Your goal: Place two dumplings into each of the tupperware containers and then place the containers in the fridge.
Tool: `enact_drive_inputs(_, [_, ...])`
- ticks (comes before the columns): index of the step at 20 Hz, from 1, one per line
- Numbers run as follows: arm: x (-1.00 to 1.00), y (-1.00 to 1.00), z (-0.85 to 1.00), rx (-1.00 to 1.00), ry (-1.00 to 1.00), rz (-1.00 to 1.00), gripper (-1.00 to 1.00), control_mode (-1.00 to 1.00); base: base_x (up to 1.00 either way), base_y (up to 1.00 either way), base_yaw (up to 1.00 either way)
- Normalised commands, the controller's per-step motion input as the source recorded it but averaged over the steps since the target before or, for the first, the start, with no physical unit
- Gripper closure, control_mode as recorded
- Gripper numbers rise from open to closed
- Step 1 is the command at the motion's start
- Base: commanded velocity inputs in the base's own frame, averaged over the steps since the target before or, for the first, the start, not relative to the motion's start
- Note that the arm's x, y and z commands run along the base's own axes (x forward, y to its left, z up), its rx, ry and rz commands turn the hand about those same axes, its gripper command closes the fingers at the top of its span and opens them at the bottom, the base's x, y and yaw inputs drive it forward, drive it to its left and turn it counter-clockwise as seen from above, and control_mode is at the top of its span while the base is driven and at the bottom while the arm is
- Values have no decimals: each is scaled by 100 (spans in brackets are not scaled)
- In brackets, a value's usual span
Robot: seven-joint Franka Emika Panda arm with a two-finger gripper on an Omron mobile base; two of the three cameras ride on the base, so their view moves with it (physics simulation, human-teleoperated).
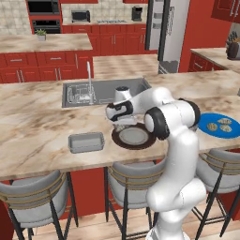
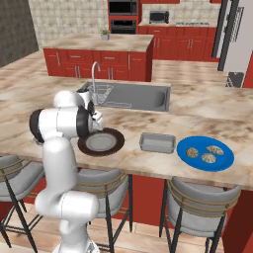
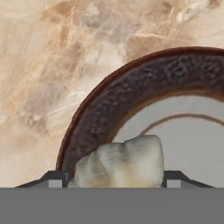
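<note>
My gripper point(image 3: 116, 180) is shut on a pale crinkled dumpling point(image 3: 120, 161), held just above the inner rim of the round dark-brown plate point(image 3: 109, 105). From the base the gripper point(image 1: 123, 125) hangs over the far left edge of that plate point(image 1: 133, 137). One grey tupperware container point(image 1: 86, 142) sits left of the plate and looks empty. A second container point(image 2: 157, 142) lies between the brown plate point(image 2: 101, 142) and the blue plate point(image 2: 197, 144), also empty. Three more dumplings point(image 2: 208, 158) rest on the blue plate point(image 1: 208, 121). The fridge point(image 1: 168, 33) stands at the back right.
A sink point(image 1: 105, 91) with a tall faucet point(image 1: 89, 77) lies behind the plates. Grey stools point(image 1: 33, 194) line the counter's near edge. The arm's own elbow point(image 1: 171, 119) blocks part of the counter between the plates.
</note>
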Motion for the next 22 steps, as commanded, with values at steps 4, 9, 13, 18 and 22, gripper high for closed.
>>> enact_drive_inputs(4, [-98, 51, 55, 0, 0, 12, 100, -100, 0, 0, 0])
enact_drive_inputs(9, [-57, 92, 34, 0, 0, 13, 100, -100, 0, 0, 0])
enact_drive_inputs(13, [-11, 96, 21, 1, 5, 9, 100, -100, 0, 0, 0])
enact_drive_inputs(18, [21, 38, 2, 9, 4, 1, 100, -100, 0, 0, 0])
enact_drive_inputs(22, [2, 2, -51, 2, 5, 0, 100, -100, 0, 0, 0])
